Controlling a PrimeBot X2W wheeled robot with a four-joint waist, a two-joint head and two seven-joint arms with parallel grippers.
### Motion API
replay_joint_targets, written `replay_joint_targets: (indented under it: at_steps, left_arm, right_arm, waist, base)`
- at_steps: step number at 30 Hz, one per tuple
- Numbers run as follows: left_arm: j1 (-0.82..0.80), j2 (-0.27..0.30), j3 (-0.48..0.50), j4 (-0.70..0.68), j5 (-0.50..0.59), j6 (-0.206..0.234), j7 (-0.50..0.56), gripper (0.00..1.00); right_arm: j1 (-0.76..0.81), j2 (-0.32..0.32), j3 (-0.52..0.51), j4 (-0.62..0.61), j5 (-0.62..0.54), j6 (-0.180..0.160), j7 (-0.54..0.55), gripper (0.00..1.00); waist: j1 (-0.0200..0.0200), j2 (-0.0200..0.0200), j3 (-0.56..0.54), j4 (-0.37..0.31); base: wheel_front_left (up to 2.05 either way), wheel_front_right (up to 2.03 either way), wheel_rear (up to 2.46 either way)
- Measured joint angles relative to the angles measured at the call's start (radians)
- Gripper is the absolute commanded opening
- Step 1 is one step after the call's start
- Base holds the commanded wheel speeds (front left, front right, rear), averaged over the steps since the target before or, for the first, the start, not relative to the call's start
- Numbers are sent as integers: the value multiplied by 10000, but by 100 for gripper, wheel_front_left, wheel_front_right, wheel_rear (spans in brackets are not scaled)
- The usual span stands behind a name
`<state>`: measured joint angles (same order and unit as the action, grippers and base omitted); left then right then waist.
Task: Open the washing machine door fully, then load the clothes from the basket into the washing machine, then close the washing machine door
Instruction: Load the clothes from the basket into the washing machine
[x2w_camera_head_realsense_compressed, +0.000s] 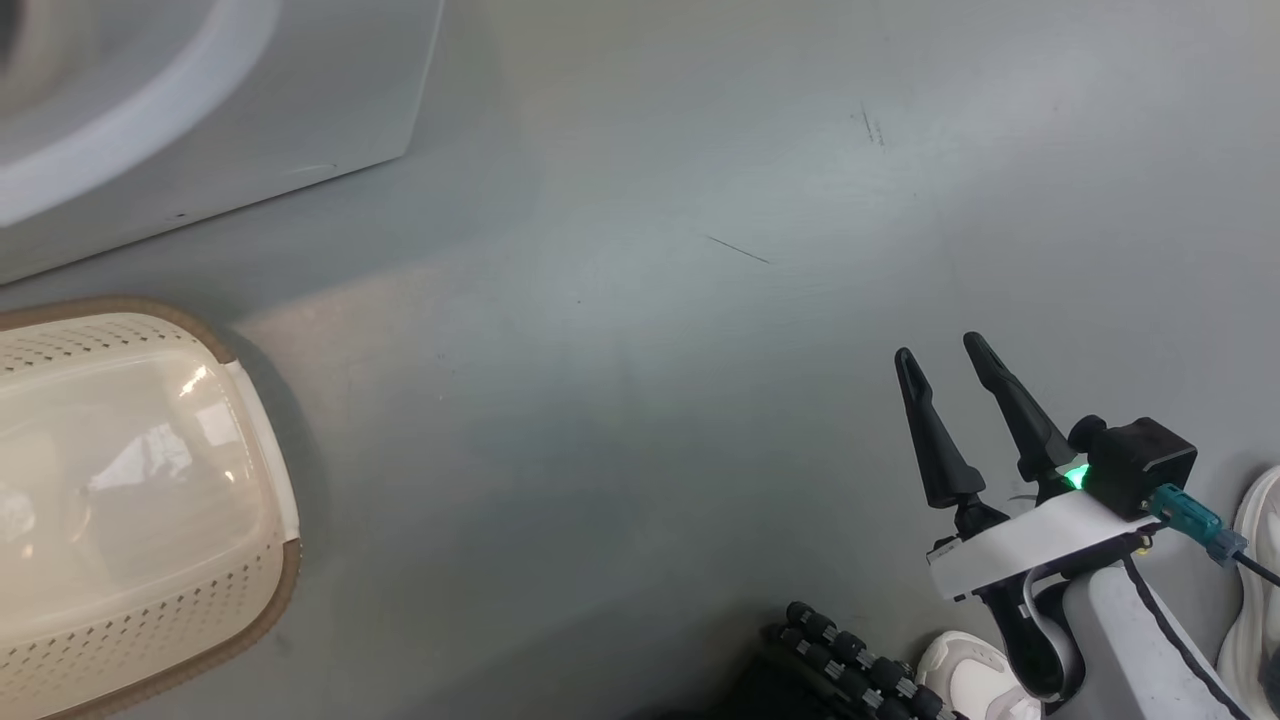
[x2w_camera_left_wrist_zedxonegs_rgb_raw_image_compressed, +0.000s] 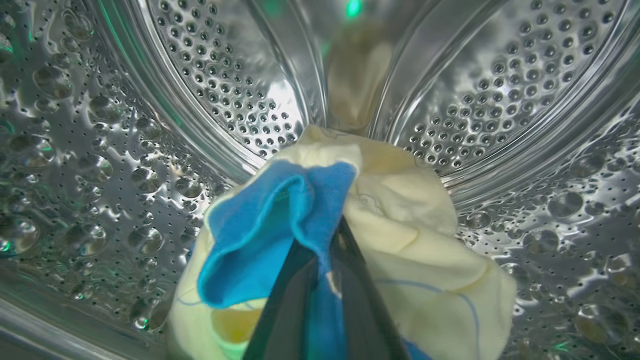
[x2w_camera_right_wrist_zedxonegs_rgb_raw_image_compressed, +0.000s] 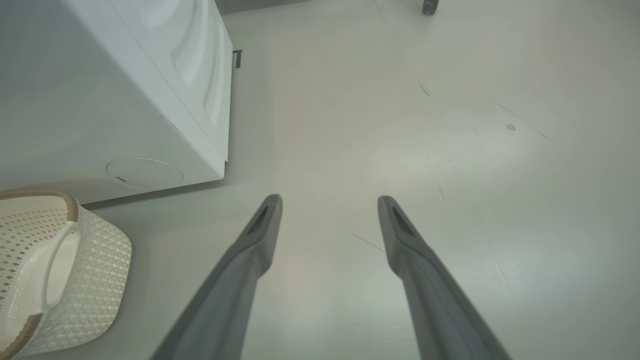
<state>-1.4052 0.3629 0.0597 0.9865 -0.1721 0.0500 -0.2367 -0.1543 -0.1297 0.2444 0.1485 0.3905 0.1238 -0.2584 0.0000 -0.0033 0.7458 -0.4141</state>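
Note:
In the left wrist view my left gripper is deep inside the washing machine's steel perforated drum. It is shut on the clothes, a cream-yellow bundle with a blue patch that sits in front of the drum's back wall. The white washing machine fills the upper left of the head view, and its lower corner shows in the right wrist view. The cream basket stands on the floor in front of it, its visible inside bare and glossy. My right gripper hovers open over the floor, well right of the basket. The washing machine door is out of view.
Grey floor stretches between the basket and my right gripper. White shoes and a dark ribbed cable sit at the bottom edge near my right arm. In the right wrist view the basket is at the lower left, beside my open fingers.

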Motion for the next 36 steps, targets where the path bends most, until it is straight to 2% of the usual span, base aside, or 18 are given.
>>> replay_joint_targets:
  at_steps: [1, 2, 10, 20, 27, 32, 36]
  left_arm:
    - [5, 13, -73, 75, 52, 17, -2, 62]
    - [6, 33, -121, 155, 167, 61, -2, 98]
    - [12, -36, -192, 842, 328, 337, 213, 100]
    - [128, -660, -228, 1484, 410, 587, 278, 100]
    - [623, -986, -245, 1860, 410, 600, 157, 100]
    - [1004, -1432, -240, 2084, 401, 600, 67, 100]
    - [1364, -1515, -180, 2255, 376, 604, 58, 100]
  right_arm:
    - [-1, 2, 21, 0, 0, 0, 0, 100]
    - [-2, 2, 29, 2, 0, 0, 0, 100]
    - [-4, -59, -203, 54, -13, 0, 0, 100]
    - [-5, -136, -430, 50, -25, 0, 0, 100]
    - [-37, -230, -610, 84, -40, 0, 0, 100]
    - [-37, -274, -665, 130, -54, 0, 0, 100]
    - [-35, -278, -669, 180, -113, 0, 0, 100]
  waist:
    - [0, 0, -13, 19]
    - [0, 0, -27, 35]
    - [0, 0, -237, 215]
    - [0, 0, -622, 629]
    - [0, 0, -1034, 926]
    - [0, 0, -1396, 1141]
    - [0, 0, -1715, 1310]
  base:
    - [0, 0, 0]
    - [0, 0, 0]
    - [0, 0, 0]
    - [0, 0, 0]
    - [0, 0, 0]
    - [0, 0, 0]
    - [0, 0, 0]
